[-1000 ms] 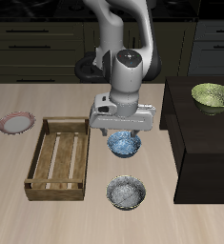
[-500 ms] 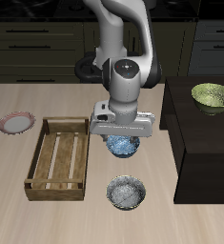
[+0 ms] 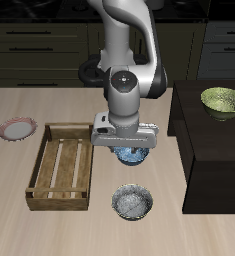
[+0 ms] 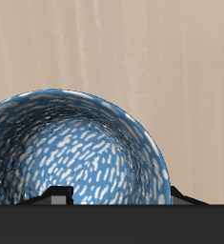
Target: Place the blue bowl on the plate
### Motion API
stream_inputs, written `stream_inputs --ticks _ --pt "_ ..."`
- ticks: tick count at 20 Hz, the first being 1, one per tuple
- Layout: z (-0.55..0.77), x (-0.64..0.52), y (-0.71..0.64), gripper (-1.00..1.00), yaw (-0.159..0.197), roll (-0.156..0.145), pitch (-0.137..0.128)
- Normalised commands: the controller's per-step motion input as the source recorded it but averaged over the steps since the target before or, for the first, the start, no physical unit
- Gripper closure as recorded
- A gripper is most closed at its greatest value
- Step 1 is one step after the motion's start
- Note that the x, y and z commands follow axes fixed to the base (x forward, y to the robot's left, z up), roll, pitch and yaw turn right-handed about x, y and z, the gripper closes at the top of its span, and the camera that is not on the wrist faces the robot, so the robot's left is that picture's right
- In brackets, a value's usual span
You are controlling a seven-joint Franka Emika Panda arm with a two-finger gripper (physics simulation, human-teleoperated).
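The blue bowl, blue with white speckles, sits on the table beside the wooden tray and is partly covered by the robot's hand. My gripper hangs right over it, low and close. In the wrist view the blue bowl fills the lower left of the frame, and my gripper is open, its dark fingertips spread wide at the bowl's rim. Nothing is held. The plate, pale with a pinkish-red rim, lies far off near the table's side edge, beyond the tray.
A wooden slatted tray lies between the bowl and the plate. A grey-white speckled bowl sits nearer the front edge. A yellow-green bowl rests on a dark raised block beside the arm.
The gripper has come down over the blue bowl and shifted slightly toward the front edge, hiding more of the bowl. The bowl itself has moved slightly to the right.
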Motion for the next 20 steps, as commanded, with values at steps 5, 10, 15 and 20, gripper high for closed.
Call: stream_inputs --ticks 5,10,15,20 --pt "0.08 -0.03 -0.05 1.00 -0.011 0.013 -0.005" --pt "0.21 -0.08 0.01 1.00 -0.010 0.033 -0.047" --pt "0.27 -0.19 0.09 1.00 0.012 0.046 -0.035" --pt "0.30 -0.26 0.01 1.00 0.031 0.033 -0.038"
